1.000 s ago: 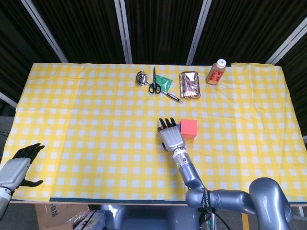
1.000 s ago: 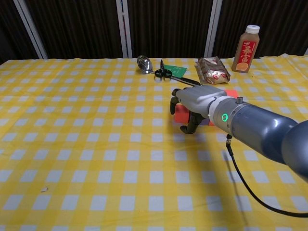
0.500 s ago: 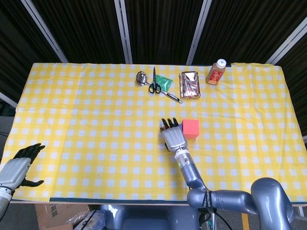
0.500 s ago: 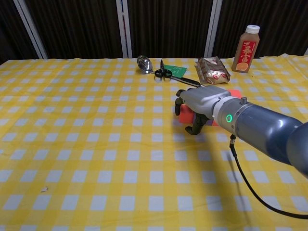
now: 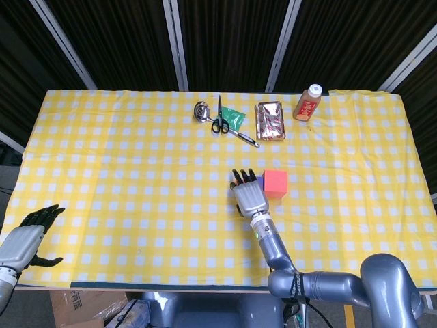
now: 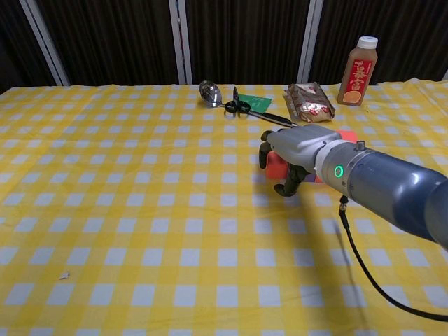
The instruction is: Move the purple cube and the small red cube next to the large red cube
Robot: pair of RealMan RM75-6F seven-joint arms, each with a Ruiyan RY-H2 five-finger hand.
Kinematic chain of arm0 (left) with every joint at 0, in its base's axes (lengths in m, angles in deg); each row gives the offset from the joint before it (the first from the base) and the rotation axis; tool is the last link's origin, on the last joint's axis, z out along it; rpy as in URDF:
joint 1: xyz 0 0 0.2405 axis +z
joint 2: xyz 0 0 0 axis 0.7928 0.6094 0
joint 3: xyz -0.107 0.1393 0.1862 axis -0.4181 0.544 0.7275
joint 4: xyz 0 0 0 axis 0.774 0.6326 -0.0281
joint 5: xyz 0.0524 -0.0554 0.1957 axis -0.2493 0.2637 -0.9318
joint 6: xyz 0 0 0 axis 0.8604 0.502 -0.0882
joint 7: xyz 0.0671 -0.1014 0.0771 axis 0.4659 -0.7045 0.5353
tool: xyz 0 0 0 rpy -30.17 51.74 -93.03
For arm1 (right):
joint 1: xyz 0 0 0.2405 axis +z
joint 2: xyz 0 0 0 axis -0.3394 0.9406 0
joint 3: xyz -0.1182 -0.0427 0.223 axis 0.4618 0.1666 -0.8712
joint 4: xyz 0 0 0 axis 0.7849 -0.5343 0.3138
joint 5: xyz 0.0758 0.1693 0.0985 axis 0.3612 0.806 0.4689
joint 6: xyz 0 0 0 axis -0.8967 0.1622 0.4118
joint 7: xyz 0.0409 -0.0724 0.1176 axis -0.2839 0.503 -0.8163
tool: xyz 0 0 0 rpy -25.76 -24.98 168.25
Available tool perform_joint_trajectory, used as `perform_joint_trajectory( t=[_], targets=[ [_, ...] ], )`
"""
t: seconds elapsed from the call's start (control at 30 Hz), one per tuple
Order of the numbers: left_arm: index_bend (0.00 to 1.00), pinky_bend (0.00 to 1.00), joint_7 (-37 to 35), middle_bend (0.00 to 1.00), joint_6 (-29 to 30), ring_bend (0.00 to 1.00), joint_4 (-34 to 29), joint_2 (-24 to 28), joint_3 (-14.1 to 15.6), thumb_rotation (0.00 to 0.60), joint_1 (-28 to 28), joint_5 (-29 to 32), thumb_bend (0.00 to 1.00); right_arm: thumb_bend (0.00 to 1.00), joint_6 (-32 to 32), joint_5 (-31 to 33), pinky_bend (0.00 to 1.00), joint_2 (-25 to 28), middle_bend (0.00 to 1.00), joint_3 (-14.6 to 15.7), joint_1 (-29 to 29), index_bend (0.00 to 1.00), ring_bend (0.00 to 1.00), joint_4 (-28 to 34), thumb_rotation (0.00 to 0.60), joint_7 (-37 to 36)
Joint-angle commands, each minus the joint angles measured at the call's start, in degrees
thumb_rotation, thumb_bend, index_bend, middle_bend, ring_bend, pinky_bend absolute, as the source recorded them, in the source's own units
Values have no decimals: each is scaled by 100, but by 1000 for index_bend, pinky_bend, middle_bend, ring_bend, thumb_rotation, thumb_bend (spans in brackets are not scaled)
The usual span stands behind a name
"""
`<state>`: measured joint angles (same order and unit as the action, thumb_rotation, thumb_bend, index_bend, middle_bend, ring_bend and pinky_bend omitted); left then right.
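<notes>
**Right hand cupping the small red cube beside the large one**

We are seeing our right hand (image 5: 249,197) sitting just right of the middle of the head view, its fingers curling down over the small red cube (image 6: 276,164), which is showing as a red face under the palm in the chest view. We cannot tell whether the fingers are truly gripping it or only cupping it. A sliver of the purple cube (image 6: 309,178) is peeking out beneath the hand in the chest view, and a trace of purple is showing at the fingertips in the head view. The large red cube (image 5: 275,183) is standing just to the right of the hand, close against it.

Our left hand (image 5: 26,239) is hanging at the lower left corner of the head view, over the edge of the yellow checked tablecloth (image 5: 123,171), fingers loosely apart and holding nothing.

Along the upper middle of the frame we are seeing a spoon (image 5: 202,111), scissors (image 5: 220,119), a green packet (image 5: 235,118), a foil snack pack (image 5: 271,120) and a bottle (image 5: 308,102).
</notes>
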<state>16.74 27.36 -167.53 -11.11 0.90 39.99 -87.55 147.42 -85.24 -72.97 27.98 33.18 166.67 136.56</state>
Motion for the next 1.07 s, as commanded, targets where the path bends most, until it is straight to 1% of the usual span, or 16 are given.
perform_joint_trajectory(
  t=[0.03, 0.17, 0.27, 0.33, 0.43, 0.57, 0.63, 0.67, 0.73, 0.8, 0.87, 0.9, 0.93, 0.97, 1.07],
  targets=[
    [0, 68, -19, 0, 18, 0, -3, -5, -6, 600, 5, -9, 47, 468, 0, -35, 0, 32, 0, -14, -13, 323, 0, 128, 600, -47],
    [0, 68, -90, 0, 87, 0, 34, -23, -14, 600, 31, -59, 47, 468, 93, -161, 0, 173, 0, -82, -75, 278, 0, 505, 600, -200],
    [0, 68, -122, 0, 105, 0, 47, -24, -14, 600, 40, -75, 46, 468, 310, -423, 0, 418, 0, -114, -227, 236, 0, 926, 600, -422],
    [0, 68, -167, 0, 191, 0, 64, -39, -28, 600, 67, -125, 47, 468, 543, -676, 0, 722, 0, -83, -435, 214, 0, 1325, 600, -633],
    [0, 68, -274, 0, 378, 0, 118, -89, -57, 600, 127, -240, 47, 468, 931, -1060, 0, 1292, 0, 65, -831, 188, 0, 1894, 600, -924],
    [0, 68, -472, 0, 719, 0, 257, -210, -109, 600, 229, -458, 47, 468, 1543, -1781, 0, 2274, 0, 494, -1589, 134, 0, 2575, 600, -1521],
    [0, 68, -533, 0, 917, 0, 358, -295, -126, 600, 286, -602, 47, 468, 1923, -2317, 0, 2750, 0, 806, -2083, 101, 0, 2794, 600, -2054],
    [0, 68, -536, 0, 974, 0, 396, -324, -127, 600, 303, -648, 47, 469, 2062, -2485, 0, 2908, 0, 940, -2271, 72, 0, 2838, 600, -2245],
    [0, 68, -480, 0, 1133, 0, 512, -416, -121, 600, 348, -787, 47, 469, 2362, -2930, 0, 3300, 0, 1344, -2766, 28, 0, 2880, 600, -2766],
    [0, 68, -421, 0, 1210, 0, 573, -474, -114, 600, 372, -853, 47, 469, 2501, -3139, 0, 3525, 0, 1610, -3074, 4, 0, 2860, 600, -3105],
    [0, 68, -331, 0, 1282, 0, 632, -538, -108, 600, 395, -914, 47, 468, 2637, -3274, 0, 3741, 0, 1903, -3419, 2, 0, 2821, 600, -3463],
    [0, 68, -259, 0, 1350, 0, 672, -590, -116, 600, 415, -946, 47, 468, 2708, -3415, 0, 3860, 0, 2094, -3632, 1, 0, 2757, 600, -3712],
    [0, 68, -203, 0, 1413, 0, 705, -636, -129, 600, 434, -966, 46, 468, 2758, -3577, 0, 3941, 0, 2225, -3781, 0, 0, 2680, 600, -3912],
    [0, 68, -152, 0, 1480, 0, 731, -678, -143, 600, 454, -985, 46, 468, 2812, -3723, 0, 3992, 0, 2321, -3908, 0, 0, 2577, 600, -4060],
    [0, 68, -60, 0, 1629, 0, 758, -766, -174, 600, 502, -1023, 47, 468, 2996, -4055, 0, 3997, 0, 2447, -4183, 0, 0, 2215, 600, -4250]
  ],
)
